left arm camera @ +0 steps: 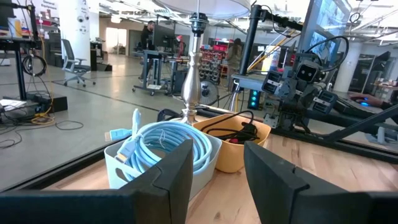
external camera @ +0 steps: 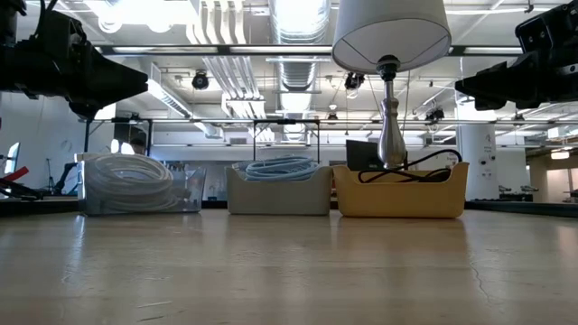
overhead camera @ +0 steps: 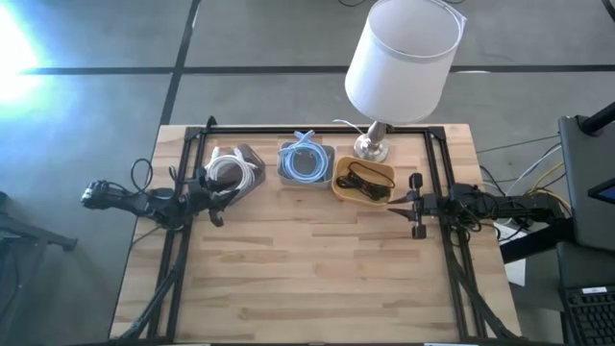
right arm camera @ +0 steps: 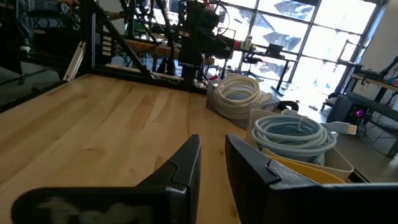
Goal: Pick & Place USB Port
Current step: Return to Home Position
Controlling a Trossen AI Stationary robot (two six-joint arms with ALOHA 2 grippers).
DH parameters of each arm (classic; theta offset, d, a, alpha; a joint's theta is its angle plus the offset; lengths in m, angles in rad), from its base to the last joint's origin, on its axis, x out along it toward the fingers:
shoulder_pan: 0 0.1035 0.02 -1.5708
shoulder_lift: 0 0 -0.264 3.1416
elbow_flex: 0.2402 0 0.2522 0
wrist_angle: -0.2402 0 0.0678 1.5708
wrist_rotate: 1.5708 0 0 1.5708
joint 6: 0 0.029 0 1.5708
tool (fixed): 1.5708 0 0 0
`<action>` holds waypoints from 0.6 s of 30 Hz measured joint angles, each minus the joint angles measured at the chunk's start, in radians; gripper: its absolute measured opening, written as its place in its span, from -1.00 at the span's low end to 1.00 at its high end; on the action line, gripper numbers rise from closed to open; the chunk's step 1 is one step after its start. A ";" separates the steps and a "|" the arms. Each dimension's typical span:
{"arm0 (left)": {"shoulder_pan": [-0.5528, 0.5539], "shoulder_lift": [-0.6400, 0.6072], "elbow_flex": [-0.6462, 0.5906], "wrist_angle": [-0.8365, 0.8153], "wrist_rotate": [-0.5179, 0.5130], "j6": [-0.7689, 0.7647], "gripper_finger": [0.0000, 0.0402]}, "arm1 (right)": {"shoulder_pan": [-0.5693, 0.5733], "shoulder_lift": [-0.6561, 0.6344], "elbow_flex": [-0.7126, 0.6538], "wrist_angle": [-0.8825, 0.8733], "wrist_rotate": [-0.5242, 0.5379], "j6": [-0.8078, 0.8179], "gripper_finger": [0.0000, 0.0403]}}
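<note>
Three bins stand in a row at the table's far side. A clear one holds a white coiled cable. A grey-blue one holds a light-blue coiled cable with a plug sticking up. A yellow one holds a black cable. My left gripper is open, hovering level just near of the clear bin and pointing toward the blue bin. My right gripper is open by a narrow gap, hovering right of the yellow bin, pointing left.
A table lamp with a white shade stands by its metal base behind the yellow bin, its stem rising above it. A black frame borders the table's far and side edges. Bare wood fills the near half.
</note>
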 joint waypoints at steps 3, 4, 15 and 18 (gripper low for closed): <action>0.000 0.000 0.000 0.000 0.000 0.000 -0.27 | 0.000 0.000 0.000 0.000 0.000 0.000 -0.64; 0.000 0.000 0.000 0.000 0.000 0.000 -0.27 | 0.000 0.000 0.000 0.000 0.000 0.000 -0.63; 0.001 0.000 0.000 0.000 0.000 0.000 -0.27 | 0.000 0.000 0.000 0.000 0.000 0.000 -0.56; 0.001 0.000 0.000 0.000 0.000 0.000 -0.27 | 0.000 0.000 0.000 0.000 0.000 0.000 -0.56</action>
